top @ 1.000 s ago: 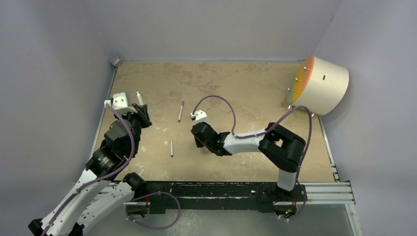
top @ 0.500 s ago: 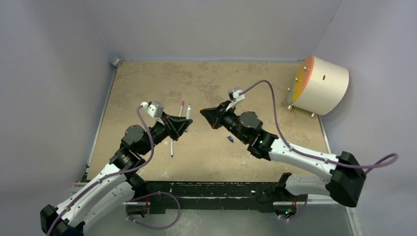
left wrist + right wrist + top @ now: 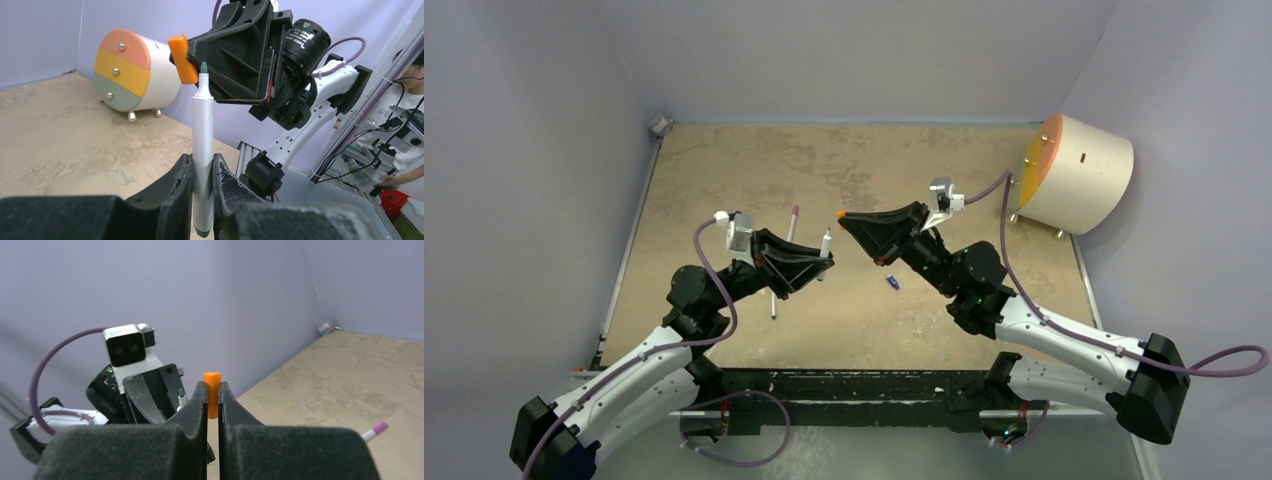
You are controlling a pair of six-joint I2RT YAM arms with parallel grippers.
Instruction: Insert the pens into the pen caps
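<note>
From above: my left gripper (image 3: 822, 262) is clamped on a pen (image 3: 825, 243), held upright over the middle of the table (image 3: 724, 160). My right gripper (image 3: 846, 219) pinches the orange cap (image 3: 841, 214) just right of the pen's tip. A blue cap (image 3: 891, 282) lies right of centre. A pink-capped pen (image 3: 792, 222) lies just behind my left jaws, and a third pen (image 3: 773, 305) pokes out beneath them toward the near edge.

Left wrist: the pen stands between my closed fingers, dark tip up, close beside the orange cap; whether they touch I cannot tell.

Right wrist: my jaws squeeze the orange cap, its end sticking out past the tips.
</note>
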